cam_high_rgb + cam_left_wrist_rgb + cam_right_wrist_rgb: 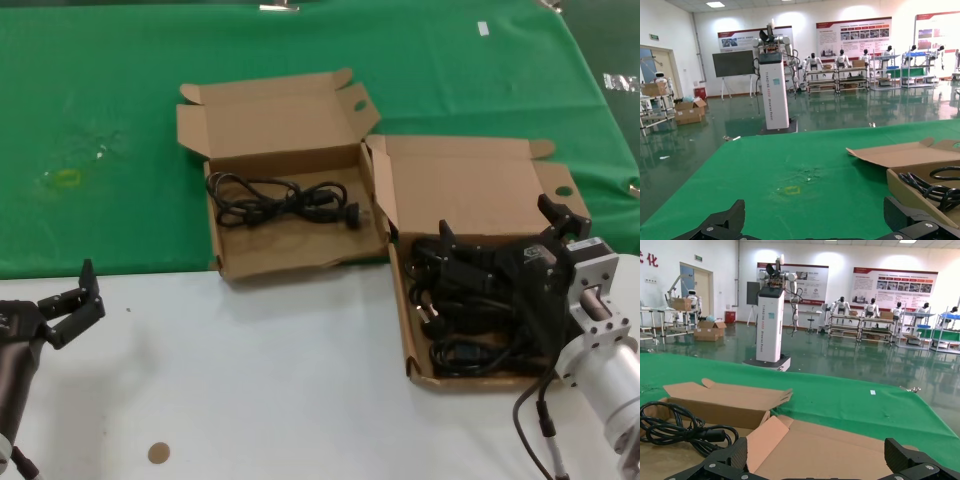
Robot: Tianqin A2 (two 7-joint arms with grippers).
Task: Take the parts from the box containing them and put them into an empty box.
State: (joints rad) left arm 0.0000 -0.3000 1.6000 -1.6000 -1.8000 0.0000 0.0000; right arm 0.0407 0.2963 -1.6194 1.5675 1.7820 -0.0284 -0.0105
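No writing can be read on either box; the wall posters seen from the wrist views are too small to make out.

Both boxes are plain brown corrugated cardboard with hinged lids standing open. The longer box (pixel 470 300) lies partly on the white surface (pixel 250 380) and partly on the green cloth (pixel 300 60); its lid has a round hole near one corner. It holds a heap of black power cords (pixel 455 335), glossy cable in loose loops with moulded plugs. The squarer box (pixel 285 210) lies just beside the longer box, on its left and farther from the robot, on the green cloth. One coiled black cord (pixel 282 198), shaped like a figure-eight, lies flat in its tray.

The right gripper (pixel 500 235) hangs over the longer box with its black fingers (pixel 447 240) spread wide apart, holding nothing, just above the heap of cords. The left gripper (pixel 72 300) rests over the white surface well to the left of the longer box, its fingers also apart and empty.
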